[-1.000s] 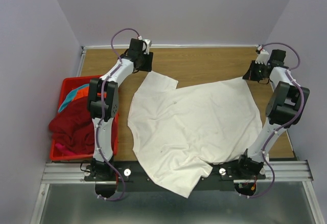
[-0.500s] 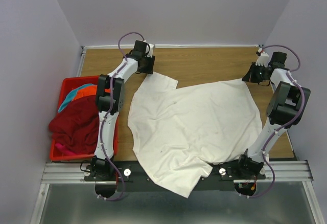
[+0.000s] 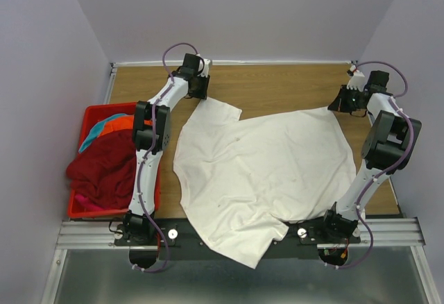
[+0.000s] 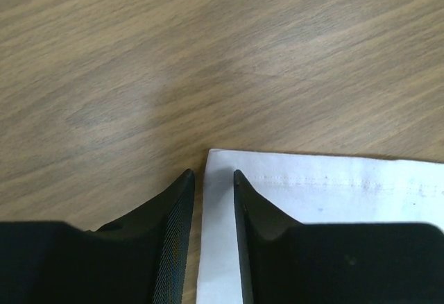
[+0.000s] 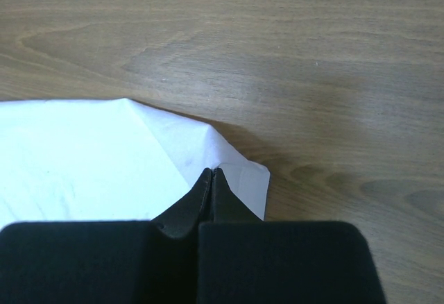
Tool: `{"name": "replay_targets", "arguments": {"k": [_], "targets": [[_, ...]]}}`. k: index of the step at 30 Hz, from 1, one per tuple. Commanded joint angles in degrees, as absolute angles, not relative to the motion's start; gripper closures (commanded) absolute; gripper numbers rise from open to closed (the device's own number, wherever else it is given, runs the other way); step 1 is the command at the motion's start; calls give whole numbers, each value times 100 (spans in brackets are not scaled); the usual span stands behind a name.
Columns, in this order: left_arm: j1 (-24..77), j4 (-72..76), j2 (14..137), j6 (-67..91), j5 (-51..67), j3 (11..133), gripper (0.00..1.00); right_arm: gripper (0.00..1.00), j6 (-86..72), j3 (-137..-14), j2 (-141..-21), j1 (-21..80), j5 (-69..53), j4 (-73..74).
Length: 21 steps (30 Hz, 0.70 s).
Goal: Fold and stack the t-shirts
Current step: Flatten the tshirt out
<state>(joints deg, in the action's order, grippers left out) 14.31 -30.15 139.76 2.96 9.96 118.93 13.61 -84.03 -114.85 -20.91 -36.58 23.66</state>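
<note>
The right gripper (image 5: pixel 211 171) pinches the 2 o'clock corner of the white t-shirt (image 3: pixel 263 172). At 11 o'clock, the left gripper (image 4: pixel 213 174) straddles its hem, jaws slightly parted.

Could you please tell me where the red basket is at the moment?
In the top view, the red basket sits at the table's left edge, just left of the left arm, full of coloured shirts.

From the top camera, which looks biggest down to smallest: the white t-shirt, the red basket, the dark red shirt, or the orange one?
1. white t-shirt
2. red basket, partly covered
3. dark red shirt
4. orange shirt, only a little bit showing
</note>
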Motion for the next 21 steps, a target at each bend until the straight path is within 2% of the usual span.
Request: {"name": "replay_targets", "arguments": {"k": [1, 3, 4, 5, 6, 7, 15, 21], "targets": [[1415, -3410, 14142, 246, 1230, 11962, 65, 99, 1459, -8332, -11558, -2136, -3788, 2312], [1424, -3445, 14142, 246, 1283, 11953, 68, 100, 1450, -8323, -11549, -2136, -3788, 2312], [1424, -3463, 14168, 237, 1344, 11979, 72, 100, 1441, -8315, -11540, -2136, -3788, 2303], [1424, -3480, 14177, 220, 1388, 11971, 81, 100, 1450, -8314, -11531, -2136, -3797, 2311], [1415, -3463, 14159, 220, 1423, 11953, 84, 100, 1476, -8288, -11514, -2136, -3814, 2312], [1424, -3445, 14133, 220, 1433, 11944, 100, 99, 1485, -8262, -11470, -2136, -3849, 2320], [1389, -3139, 13150, 264, 1178, 11848, 100, 100, 1564, -8060, -11048, -2136, -3885, 2320], [1389, -2217, 11577, 299, 1178, 10610, 100, 100, 1661, -7665, -10460, -2136, -3850, 2311]]}}
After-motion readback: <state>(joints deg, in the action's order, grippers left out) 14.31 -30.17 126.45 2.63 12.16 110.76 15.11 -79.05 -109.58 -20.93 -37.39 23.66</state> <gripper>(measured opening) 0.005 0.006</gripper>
